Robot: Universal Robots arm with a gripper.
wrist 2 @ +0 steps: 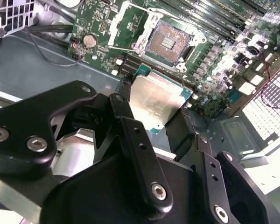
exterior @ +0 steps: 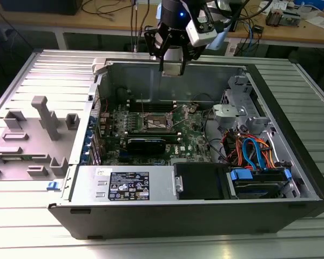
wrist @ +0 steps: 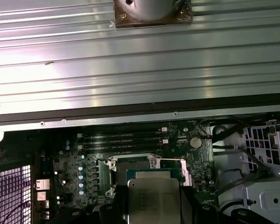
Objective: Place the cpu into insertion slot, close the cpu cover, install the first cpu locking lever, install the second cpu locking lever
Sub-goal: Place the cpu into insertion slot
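Observation:
My gripper point(wrist 2: 154, 106) is shut on the cpu point(wrist 2: 155, 99), a flat square chip with a dull silver top and a green edge, gripped by two opposite sides. In the exterior view the gripper point(exterior: 171, 69) hangs over the far wall of the open computer case, well above the motherboard. The insertion slot point(wrist 2: 168, 43) lies open below, a dark square socket with a silver rim, and nothing sits in it. In the first wrist view the cpu point(wrist: 154, 199) hides the near part of the slot point(wrist: 133, 163). The cpu cover is swung open beside the slot.
A black expansion card point(exterior: 146, 144) lies just in front of the socket, and long memory slots point(wrist 2: 214, 18) run beside it. A power supply point(exterior: 124, 186) and a drive cage with orange and blue cables point(exterior: 254, 156) fill the case front. A grey fixture point(exterior: 38, 129) sits on the exterior view's left.

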